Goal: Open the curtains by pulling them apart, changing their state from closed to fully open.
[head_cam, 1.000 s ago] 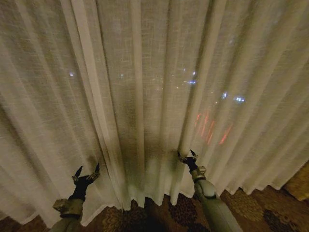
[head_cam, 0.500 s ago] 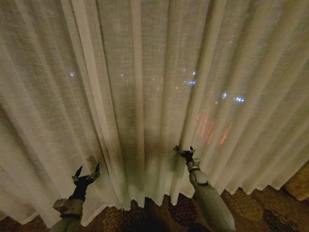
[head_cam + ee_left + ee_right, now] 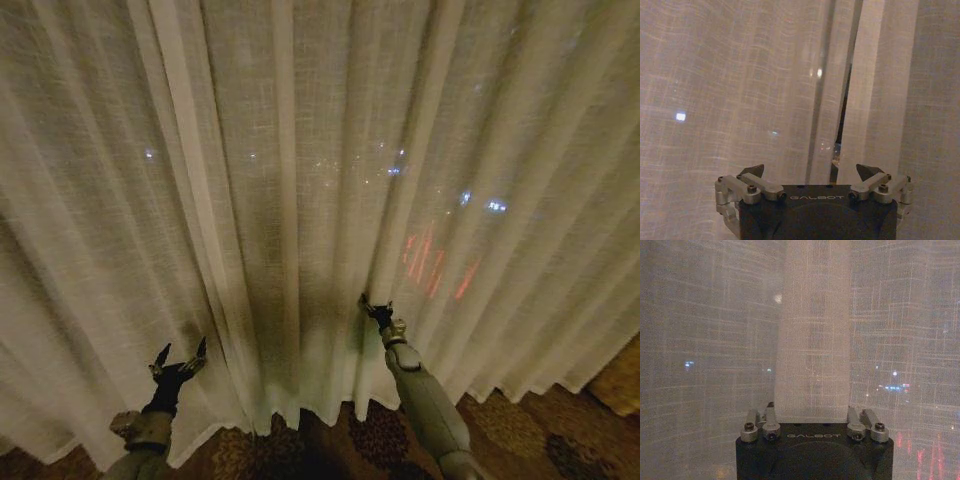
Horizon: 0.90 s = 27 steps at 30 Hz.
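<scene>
A: Right gripper [image 3: 373, 306]: pressed into the curtains [image 3: 300, 180] near their lower part, fingers partly closed and still closing; in the right wrist view [image 3: 811, 416] a pleat of the sheer fabric [image 3: 812, 340] sitting between the parted fingers [image 3: 771, 417], tips hidden in the cloth; no clamp on it visible.

B: And the left?

A: Left gripper [image 3: 180, 357]: lower and off to the left, fingers splayed apart, nothing between them; just short of the fabric, pointed up at it. From the left wrist view [image 3: 810, 172]: dark fingertips [image 3: 867, 171] well apart, empty gap; straight beyond, a narrow dark slit [image 3: 842, 120] between two curtain edges.

B: Curtains themselves?

A: Hanging closed, cream-white, sheer, in soft vertical pleats across the whole head view; hems reaching down to a patterned carpet [image 3: 520, 430]; small lights [image 3: 495, 206] and reddish streaks [image 3: 435, 265] glowing through the weave on the right side. Darker fold between the two arms, low down. Right arm [image 3: 425, 400] stretched forward and up from the bottom edge; left arm [image 3: 145, 430] low at the bottom left.
</scene>
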Tool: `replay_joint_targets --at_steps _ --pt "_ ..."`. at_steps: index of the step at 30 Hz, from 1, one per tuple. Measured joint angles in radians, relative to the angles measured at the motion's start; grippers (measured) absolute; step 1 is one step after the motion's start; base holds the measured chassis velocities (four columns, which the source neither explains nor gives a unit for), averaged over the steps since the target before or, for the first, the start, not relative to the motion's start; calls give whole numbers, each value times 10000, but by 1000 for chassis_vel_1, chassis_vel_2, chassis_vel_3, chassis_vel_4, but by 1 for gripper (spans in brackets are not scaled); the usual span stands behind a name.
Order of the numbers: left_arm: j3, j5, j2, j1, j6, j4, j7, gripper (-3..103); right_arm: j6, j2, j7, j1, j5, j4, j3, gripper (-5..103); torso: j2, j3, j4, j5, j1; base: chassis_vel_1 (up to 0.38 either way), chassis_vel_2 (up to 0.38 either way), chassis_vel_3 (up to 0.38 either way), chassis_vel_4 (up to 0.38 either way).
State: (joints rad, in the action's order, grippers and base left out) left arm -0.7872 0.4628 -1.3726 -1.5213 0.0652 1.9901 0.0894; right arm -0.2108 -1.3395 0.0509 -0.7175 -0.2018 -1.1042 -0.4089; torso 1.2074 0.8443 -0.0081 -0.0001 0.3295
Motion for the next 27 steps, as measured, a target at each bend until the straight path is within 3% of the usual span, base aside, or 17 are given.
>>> replay_joint_targets --at_steps 3,5,9,11,14,27 --pt "0 0 0 -1 0 0 0 100 29 27 45 -169 -97 -253 64 41 0 0 0 0 0 0 0 0 0" --pt "0 0 0 0 0 0 0 100 41 30 51 -218 -132 -324 83 41 1 -1 0 0 0 0 0 0 0" --pt "0 0 0 -1 0 0 0 100 85 97 221 -388 -351 -542 151 19 1 -1 0 0 0 0 0 0 0" --pt "0 0 0 0 0 0 0 100 69 110 328 -412 -410 -545 151 19 0 -1 0 0 0 0 0 0 0" --pt "0 0 0 -1 0 0 0 100 29 112 653 -483 -594 -590 148 3 1 -1 1 1 0 0 0 0 0" --pt "0 0 0 0 0 0 0 100 -130 130 1574 -685 -860 -654 29 0 1 -1 0 0 0 0 0 0 0"
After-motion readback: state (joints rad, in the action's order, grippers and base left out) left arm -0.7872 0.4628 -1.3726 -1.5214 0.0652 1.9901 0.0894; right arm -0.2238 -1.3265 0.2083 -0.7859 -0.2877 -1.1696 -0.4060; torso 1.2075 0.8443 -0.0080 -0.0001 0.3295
